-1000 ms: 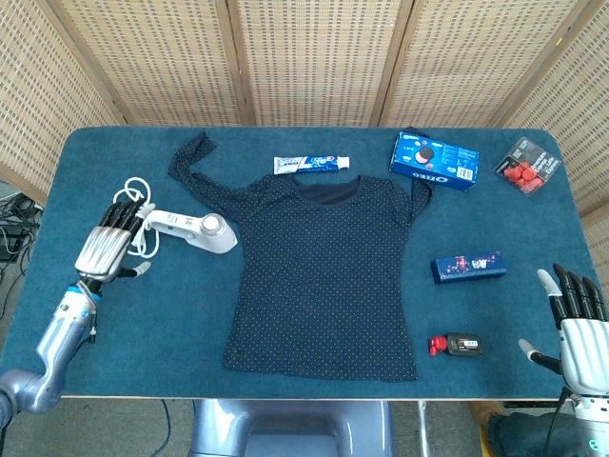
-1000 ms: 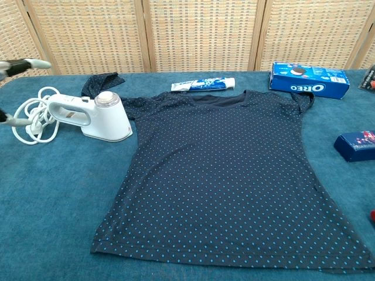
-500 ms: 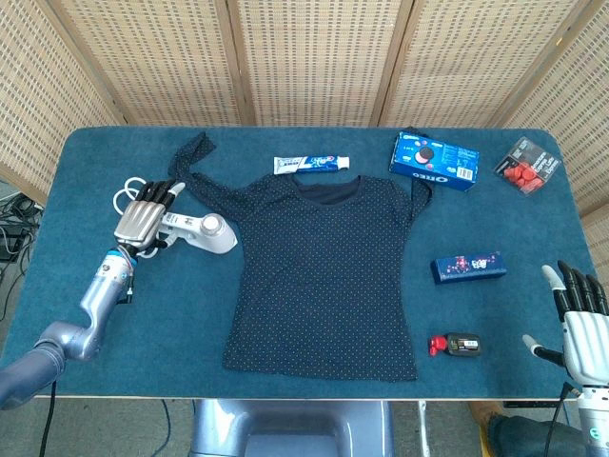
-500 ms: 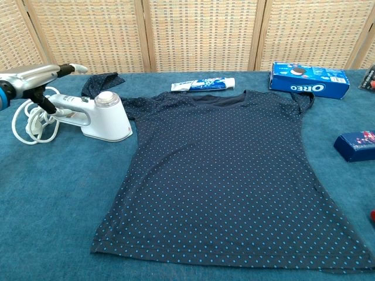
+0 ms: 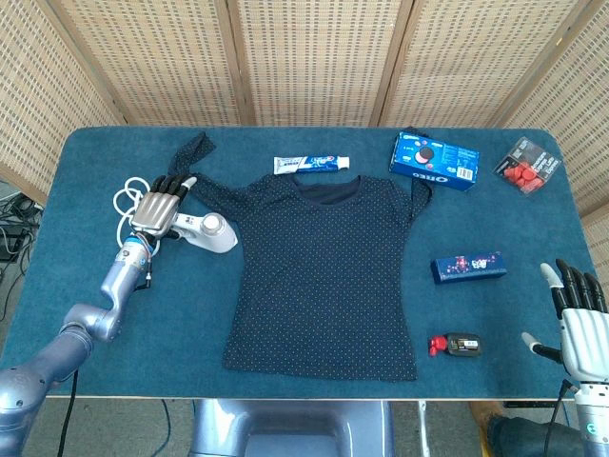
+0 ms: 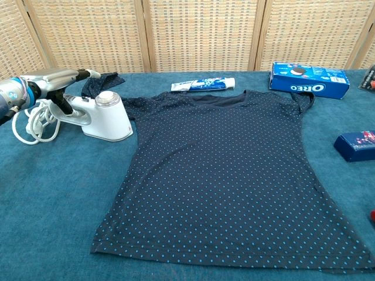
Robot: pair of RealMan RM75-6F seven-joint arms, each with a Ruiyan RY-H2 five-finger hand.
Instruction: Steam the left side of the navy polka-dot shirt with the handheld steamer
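The navy polka-dot shirt (image 5: 328,271) lies flat in the middle of the blue table, one sleeve (image 5: 195,152) stretched to the far left. The white handheld steamer (image 6: 106,117) stands on its base just left of the shirt, its coiled cord (image 6: 28,124) further left. My left hand (image 5: 160,202) hovers flat over the steamer's handle (image 6: 76,111) with fingers (image 6: 70,75) stretched out above it and the thumb reaching down beside it; no grip shows. My right hand (image 5: 578,319) stays at the table's near right corner, fingers spread, holding nothing.
A toothpaste tube (image 5: 311,164) lies above the collar. An Oreo box (image 5: 434,162) and a pack of red pieces (image 5: 526,164) sit at the back right. A small blue box (image 5: 467,267) and a red-and-black gadget (image 5: 455,345) lie right of the shirt.
My left hand has travelled from beside the cord toward the right and now sits over the steamer's handle. The right hand has sunk slightly. Steamer and shirt have not moved.
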